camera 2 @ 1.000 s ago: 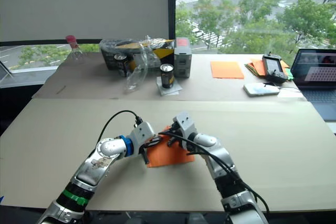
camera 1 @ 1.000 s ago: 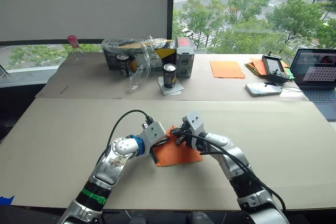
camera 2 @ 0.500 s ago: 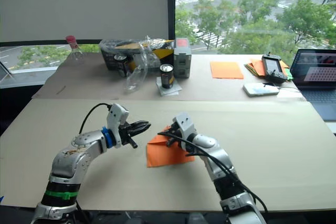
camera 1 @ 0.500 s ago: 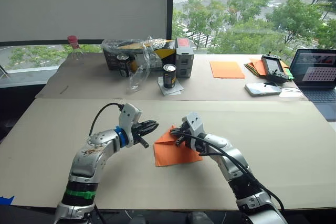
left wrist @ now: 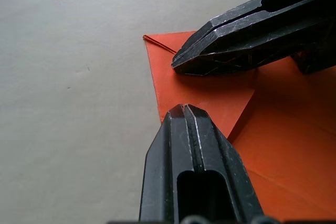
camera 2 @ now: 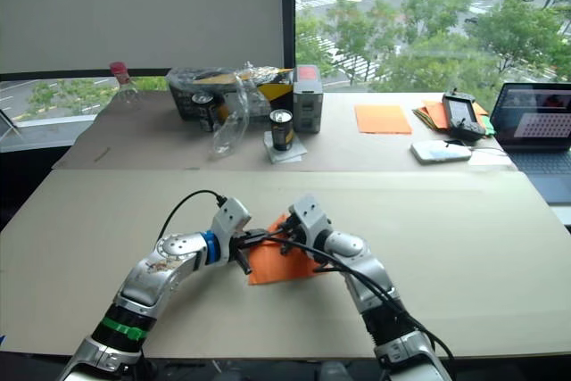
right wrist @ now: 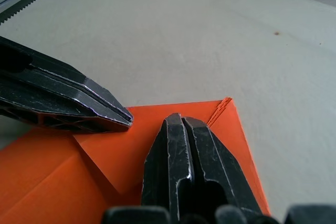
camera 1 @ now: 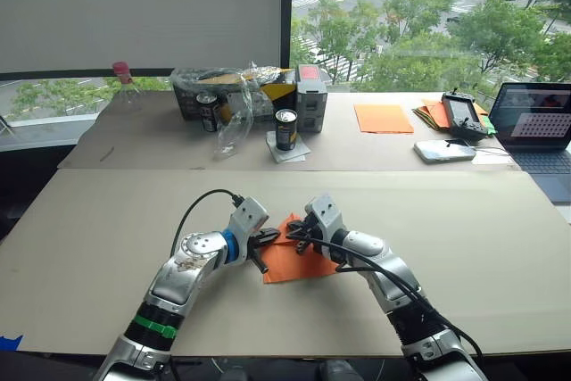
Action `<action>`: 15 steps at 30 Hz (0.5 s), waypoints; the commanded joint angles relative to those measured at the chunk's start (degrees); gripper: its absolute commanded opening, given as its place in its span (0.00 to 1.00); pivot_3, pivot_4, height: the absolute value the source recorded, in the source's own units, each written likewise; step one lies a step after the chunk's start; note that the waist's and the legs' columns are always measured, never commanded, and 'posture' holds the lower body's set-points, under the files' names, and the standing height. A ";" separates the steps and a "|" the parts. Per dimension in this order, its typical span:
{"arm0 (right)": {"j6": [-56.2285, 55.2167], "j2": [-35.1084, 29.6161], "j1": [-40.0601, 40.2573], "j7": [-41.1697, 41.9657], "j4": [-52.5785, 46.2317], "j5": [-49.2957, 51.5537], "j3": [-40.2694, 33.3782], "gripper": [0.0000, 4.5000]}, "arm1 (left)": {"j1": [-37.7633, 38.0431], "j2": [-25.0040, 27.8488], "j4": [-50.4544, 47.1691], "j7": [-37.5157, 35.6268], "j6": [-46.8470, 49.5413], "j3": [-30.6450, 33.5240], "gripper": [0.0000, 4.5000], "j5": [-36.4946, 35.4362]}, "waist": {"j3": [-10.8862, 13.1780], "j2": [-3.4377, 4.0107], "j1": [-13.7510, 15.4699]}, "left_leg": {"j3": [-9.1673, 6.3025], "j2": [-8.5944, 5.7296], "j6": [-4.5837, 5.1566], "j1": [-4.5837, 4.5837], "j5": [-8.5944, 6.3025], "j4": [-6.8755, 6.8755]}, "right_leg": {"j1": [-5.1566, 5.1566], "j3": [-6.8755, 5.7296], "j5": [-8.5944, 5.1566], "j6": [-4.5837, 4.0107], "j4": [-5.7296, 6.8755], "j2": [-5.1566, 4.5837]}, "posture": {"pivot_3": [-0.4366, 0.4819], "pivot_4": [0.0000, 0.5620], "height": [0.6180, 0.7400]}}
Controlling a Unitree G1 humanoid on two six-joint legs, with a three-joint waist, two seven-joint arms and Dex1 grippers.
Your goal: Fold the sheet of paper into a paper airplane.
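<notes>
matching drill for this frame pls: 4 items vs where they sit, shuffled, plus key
Items
1. sheet of paper
2. laptop
3. bottle with the red cap
4. smooth orange sheet

Places
A. far left of the back table, by the window
B. right edge of the scene, screen lit
C. near table, under the tips of the left gripper and the right gripper
D. back table, just left of the stack of coloured sheets

Pairs: 1-C, 2-B, 3-A, 4-D

no text can be read anywhere.
</notes>
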 commanded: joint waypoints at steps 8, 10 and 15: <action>-4.22 -0.22 -6.48 0.56 8.99 -4.13 1.42 0.00 | 1.74 -0.25 0.63 0.79 -0.54 -2.30 0.01 1.40 | 0.00 0.00 0.10 | 0.01 -0.01 0.00 0.00 0.00 0.00 | 0.01 0.01 0.01 -0.02 -0.02 -0.02 | 0.48 0.27 0.93; -3.79 -0.47 -7.53 -1.56 11.18 -4.95 0.10 0.00 | 1.87 -0.28 0.56 0.97 -0.55 -2.34 0.01 1.37 | -0.01 0.02 0.12 | 0.00 0.00 0.00 0.03 0.00 0.00 | 0.04 0.00 0.01 -0.02 0.00 -0.01 | 0.48 0.27 0.93; -4.46 -1.92 -9.93 -4.07 14.83 -4.70 -2.69 0.00 | 2.32 -0.49 0.28 1.57 -0.76 -2.43 0.01 1.42 | -0.01 0.02 0.31 | 0.00 -0.02 0.00 0.19 0.00 0.00 | 0.21 0.01 0.01 -0.02 -0.01 -0.02 | 0.48 0.27 0.93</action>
